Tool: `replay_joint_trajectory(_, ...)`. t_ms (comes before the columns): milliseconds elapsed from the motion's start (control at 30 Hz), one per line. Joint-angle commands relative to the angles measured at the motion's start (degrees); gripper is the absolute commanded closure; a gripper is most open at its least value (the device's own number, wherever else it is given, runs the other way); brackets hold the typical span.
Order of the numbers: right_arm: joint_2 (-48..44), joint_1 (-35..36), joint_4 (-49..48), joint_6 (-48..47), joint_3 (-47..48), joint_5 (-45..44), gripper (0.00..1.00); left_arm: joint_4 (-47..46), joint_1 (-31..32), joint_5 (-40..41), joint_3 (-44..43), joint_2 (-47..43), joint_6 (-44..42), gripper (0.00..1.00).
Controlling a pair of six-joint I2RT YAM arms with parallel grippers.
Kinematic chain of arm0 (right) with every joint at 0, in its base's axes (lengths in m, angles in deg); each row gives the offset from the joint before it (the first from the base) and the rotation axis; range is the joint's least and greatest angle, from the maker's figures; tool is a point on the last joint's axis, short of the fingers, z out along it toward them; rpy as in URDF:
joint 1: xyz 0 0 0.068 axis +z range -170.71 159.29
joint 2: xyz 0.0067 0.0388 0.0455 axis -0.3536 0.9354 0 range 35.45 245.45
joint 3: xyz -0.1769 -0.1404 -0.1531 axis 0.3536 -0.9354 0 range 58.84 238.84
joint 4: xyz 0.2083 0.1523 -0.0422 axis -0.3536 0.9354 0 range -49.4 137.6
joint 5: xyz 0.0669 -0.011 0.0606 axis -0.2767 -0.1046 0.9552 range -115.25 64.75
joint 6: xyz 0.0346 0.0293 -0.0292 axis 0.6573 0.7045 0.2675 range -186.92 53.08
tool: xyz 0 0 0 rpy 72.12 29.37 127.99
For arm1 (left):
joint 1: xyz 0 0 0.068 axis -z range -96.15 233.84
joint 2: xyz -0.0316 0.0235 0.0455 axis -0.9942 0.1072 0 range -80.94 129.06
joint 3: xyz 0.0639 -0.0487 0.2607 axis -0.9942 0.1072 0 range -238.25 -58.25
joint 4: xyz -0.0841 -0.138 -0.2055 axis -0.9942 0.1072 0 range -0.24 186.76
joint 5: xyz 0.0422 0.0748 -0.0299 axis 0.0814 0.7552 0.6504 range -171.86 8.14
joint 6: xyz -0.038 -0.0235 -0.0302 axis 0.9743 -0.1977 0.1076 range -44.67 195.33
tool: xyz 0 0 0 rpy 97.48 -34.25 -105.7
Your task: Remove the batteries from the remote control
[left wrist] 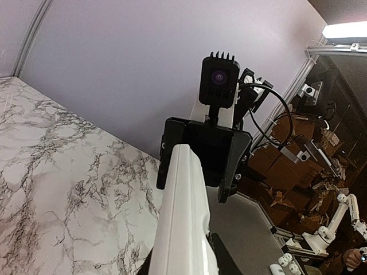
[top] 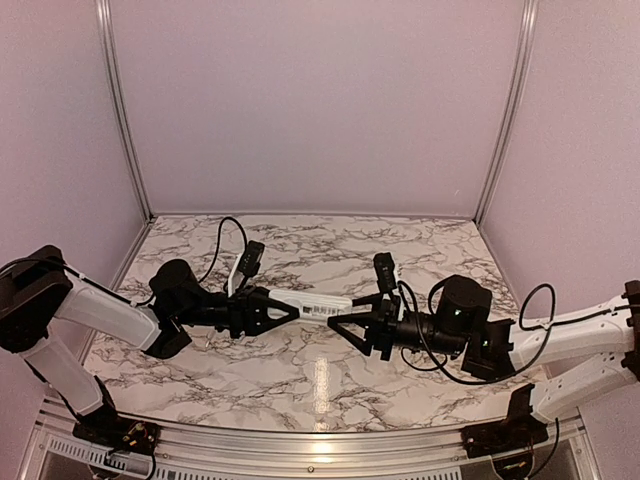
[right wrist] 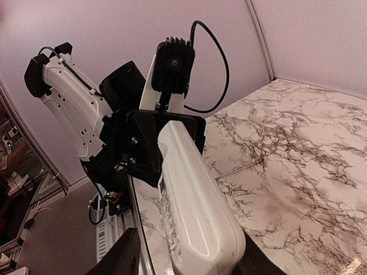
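Observation:
The remote control (top: 316, 303), a slim white bar, hangs level above the marble table between my two grippers. My left gripper (top: 288, 312) is shut on its left end; in the left wrist view the remote control (left wrist: 182, 212) runs up from between the fingers of that gripper (left wrist: 182, 261). My right gripper (top: 340, 326) straddles the other end. In the right wrist view the remote control (right wrist: 194, 200) lies between the jaws of this gripper (right wrist: 189, 261): the right finger touches it and a gap shows at the left finger (right wrist: 123, 255). The batteries are hidden.
A thin pale strip (right wrist: 241, 167) lies on the marble table (top: 300, 385) beyond the remote. Pale walls with metal corner posts (top: 120, 110) close in the back and sides. A metal rail (top: 300, 440) runs along the near edge by the arm bases.

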Motion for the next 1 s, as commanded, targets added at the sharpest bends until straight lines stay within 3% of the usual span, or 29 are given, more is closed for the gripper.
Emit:
replay_joint_trajectory(0, 1.1, 0.0, -3.4, 0.0, 3.1, 3.2, 0.54, -2.1, -0.3, 0.6, 0.3, -0.9, 0.1, 1.0)
replay_joint_trajectory(167, 1.9, 0.0, -3.5, -0.5, 4.3, 3.4, 0.67, -2.1, -0.3, 0.5, 0.3, -0.7, -0.1, 1.0)
replay_joint_trajectory(333, 2.7, 0.0, -3.8, -0.6, 4.5, 4.0, 0.97, -2.2, -0.3, 0.1, 0.2, -0.6, -0.2, 1.0)
replay_joint_trajectory(400, 2.5, 0.0, -3.4, -0.6, 4.4, 3.6, 1.0, -2.1, -0.3, 0.0, 0.3, -0.5, -0.4, 0.99)
replay_joint_trajectory(467, 1.8, 0.0, -2.7, -0.4, 4.1, 2.9, 1.0, -2.0, -0.4, -0.1, 0.3, -0.6, -0.7, 0.86)
replay_joint_trajectory(533, 0.9, 0.0, -1.0, -0.4, 3.9, 1.9, 1.0, -1.6, -0.3, 0.0, 0.6, -1.1, -1.4, 0.6)
replay_joint_trajectory(600, -0.5, 0.0, 1.1, -0.7, 3.9, 1.0, 1.0, -0.8, -0.4, 0.4, 1.1, -1.9, -2.8, 0.41)
replay_joint_trajectory(667, -2.2, 0.0, 3.2, -0.7, 3.5, 0.4, 1.0, 1.0, -0.4, 1.2, 1.5, -3.0, -5.0, 0.34)
replay_joint_trajectory(867, -6.5, 0.0, 7.2, -0.3, 2.6, 0.9, 1.0, 4.7, -0.4, 0.5, 1.0, -3.4, -8.3, 0.45)
replay_joint_trajectory(967, -5.7, 0.0, 7.7, 0.3, 3.1, 3.6, 1.0, 3.1, -0.4, -1.9, 0.6, -2.4, -7.9, 0.46)
